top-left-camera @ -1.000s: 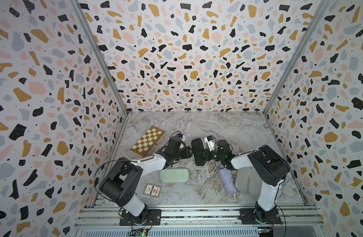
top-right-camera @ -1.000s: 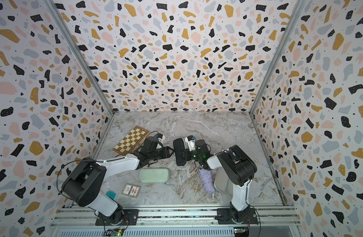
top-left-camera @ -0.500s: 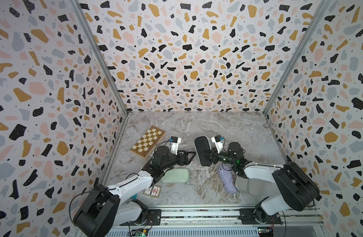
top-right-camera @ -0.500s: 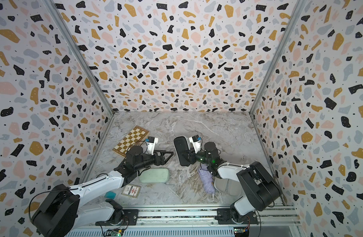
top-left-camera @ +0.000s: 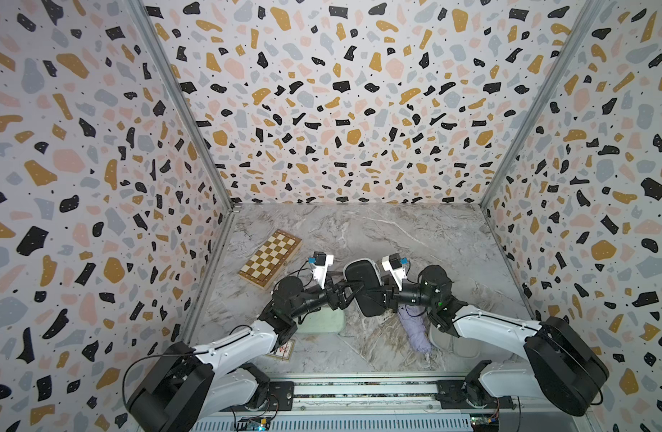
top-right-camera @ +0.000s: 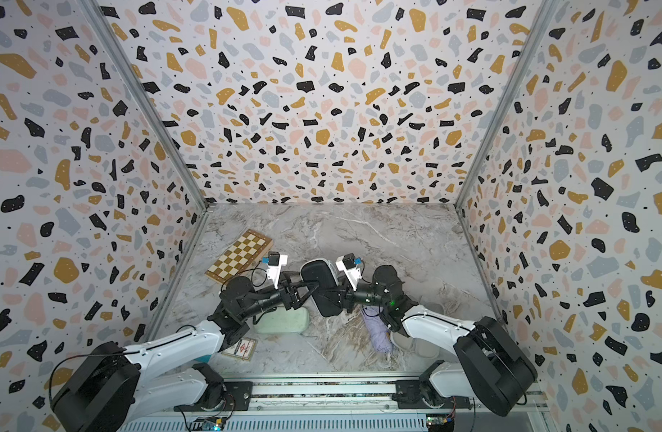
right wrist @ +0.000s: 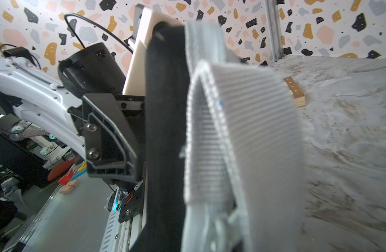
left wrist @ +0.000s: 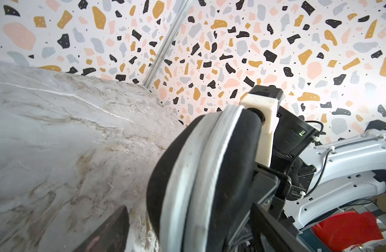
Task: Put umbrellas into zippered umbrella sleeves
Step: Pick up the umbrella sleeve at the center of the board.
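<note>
- The left pincer (top-left-camera: 350, 295) has changed most. A second ago it was at the side of the black rigid oblong zippered sleeve (top-left-camera: 363, 284), and half a second ago it had backed off with jaws spread. Now it is back at that side, jaws apart, with the sleeve's edge between them in the left wrist view. Whether they touch it I cannot tell.
- The right pincer (top-left-camera: 382, 295) has stayed clamped on the sleeve's opposite side, holding it on end, clear of the marble tabletop (top-left-camera: 434, 243), over its middle.
- A grey ribbed band on the sleeve's edge shows in the right wrist view, and the sleeve looks shut. What it holds is hidden.
- This looks like a re-grip: the left arm seems ready to take a fresh hold, to steady the sleeve.
- The lilac folded fabric umbrella (top-left-camera: 415, 331) lies unsleeved near the front edge, right of centre. The mint green rigid oblong sleeve (top-left-camera: 322, 323) lies left of centre and looks shut.
</note>
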Robot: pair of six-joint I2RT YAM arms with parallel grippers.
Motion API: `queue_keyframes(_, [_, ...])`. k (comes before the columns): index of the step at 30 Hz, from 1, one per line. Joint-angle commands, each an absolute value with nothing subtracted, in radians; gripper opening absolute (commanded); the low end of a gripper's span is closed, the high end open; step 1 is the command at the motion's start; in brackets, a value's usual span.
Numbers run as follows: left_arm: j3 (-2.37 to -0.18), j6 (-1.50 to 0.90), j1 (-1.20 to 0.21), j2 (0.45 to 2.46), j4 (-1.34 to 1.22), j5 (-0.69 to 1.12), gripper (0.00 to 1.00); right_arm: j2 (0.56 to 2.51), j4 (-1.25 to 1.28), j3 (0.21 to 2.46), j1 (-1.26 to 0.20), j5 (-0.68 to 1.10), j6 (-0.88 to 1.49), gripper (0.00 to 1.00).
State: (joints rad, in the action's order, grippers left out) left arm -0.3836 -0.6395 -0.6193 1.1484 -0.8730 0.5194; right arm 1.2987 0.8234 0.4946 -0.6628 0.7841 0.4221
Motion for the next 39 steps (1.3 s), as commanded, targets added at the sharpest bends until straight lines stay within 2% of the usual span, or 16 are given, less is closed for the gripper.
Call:
queue_keyframes(1, [-0.370, -0.630, -0.646, 1.128, -0.994, 0.531, 0.80, 1.253, 0.903, 0.504, -0.679, 0.824, 0.413, 0.30])
queue_keyframes(13, [-0.374, -0.643, -0.719, 1.166, -1.033, 0.521, 0.54, 1.274, 0.953, 0.516, -0.703, 0.859, 0.437, 0.29])
queue_keyframes(19, [-0.379, -0.650, -0.720, 1.182, -1.052, 0.531, 0.29, 1.295, 0.937, 0.518, -0.715, 0.845, 0.419, 0.30])
queue_keyframes(25, [-0.377, -0.608, -0.720, 1.133, -0.978, 0.507, 0.14, 1.299, 0.903, 0.520, -0.705, 0.812, 0.403, 0.40])
queue_keyframes(27, [-0.385, -0.584, -0.719, 1.106, -0.920, 0.492, 0.12, 1.302, 0.890, 0.525, -0.693, 0.800, 0.402, 0.47])
queue_keyframes(28, [-0.390, -0.574, -0.718, 1.088, -0.886, 0.491, 0.05, 1.300, 0.879, 0.525, -0.682, 0.788, 0.402, 0.52])
queue_keyframes(33, [-0.417, -0.521, -0.707, 1.014, -0.757, 0.516, 0.06, 1.233, 0.833, 0.486, -0.642, 0.677, 0.378, 0.65])
queue_keyframes(39, [-0.465, -0.484, -0.660, 0.982, -0.673, 0.691, 0.05, 1.087, 0.749, 0.407, -0.627, 0.510, 0.285, 0.64])
